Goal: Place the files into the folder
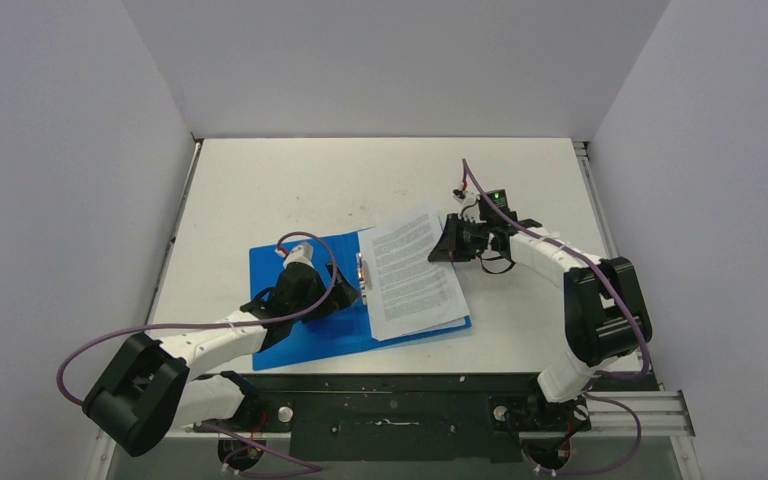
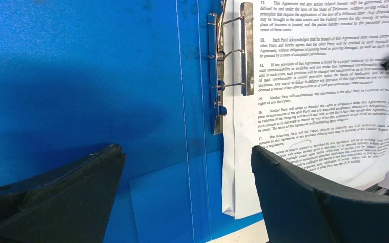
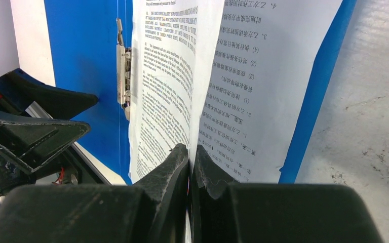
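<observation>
The blue folder (image 1: 332,338) lies open on the table, its metal clip (image 1: 360,272) at the spine. The files (image 1: 412,272) lie on its right half. My right gripper (image 1: 444,241) is shut on the far right edge of the top sheet (image 3: 164,76), which has English text, and holds that edge raised. The second sheet (image 3: 263,76) lies flat beneath it. My left gripper (image 1: 310,300) is open, low over the folder (image 2: 81,76), with both fingers over the left cover, one of them next to the clip (image 2: 218,76).
The folder's near edge is close to the table's front edge (image 1: 380,368), by the black base rail (image 1: 390,410). White walls close in the table on three sides. My left gripper's fingers (image 3: 55,98) show at the left of the right wrist view.
</observation>
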You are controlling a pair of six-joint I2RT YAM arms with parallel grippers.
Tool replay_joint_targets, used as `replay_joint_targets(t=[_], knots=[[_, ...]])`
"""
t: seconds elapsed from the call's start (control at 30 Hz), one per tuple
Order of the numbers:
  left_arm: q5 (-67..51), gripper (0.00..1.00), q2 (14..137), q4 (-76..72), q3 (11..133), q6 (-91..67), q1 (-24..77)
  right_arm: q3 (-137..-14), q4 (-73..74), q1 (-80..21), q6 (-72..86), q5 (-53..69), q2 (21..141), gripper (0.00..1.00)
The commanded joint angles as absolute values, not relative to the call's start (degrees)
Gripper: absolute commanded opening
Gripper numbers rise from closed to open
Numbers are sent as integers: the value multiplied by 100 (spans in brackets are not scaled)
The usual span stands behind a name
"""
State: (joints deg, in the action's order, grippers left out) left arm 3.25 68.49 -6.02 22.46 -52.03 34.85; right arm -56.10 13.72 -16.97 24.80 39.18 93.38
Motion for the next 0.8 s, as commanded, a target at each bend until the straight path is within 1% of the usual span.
replay_joint_targets(t=[0.0, 0.7, 0.77], knots=[[213, 97, 6860, -832, 2207, -5131, 3506, -5826, 1143, -1839, 2388, 3855, 9413, 5], [132, 97, 6773, -836, 2145, -5151, 3505, -5644, 831, -2010, 2763, 3562, 9550, 5], [127, 97, 6747, -826, 2145, -5151, 3507, -5626, 826, -2013, 2760, 3547, 9524, 6]])
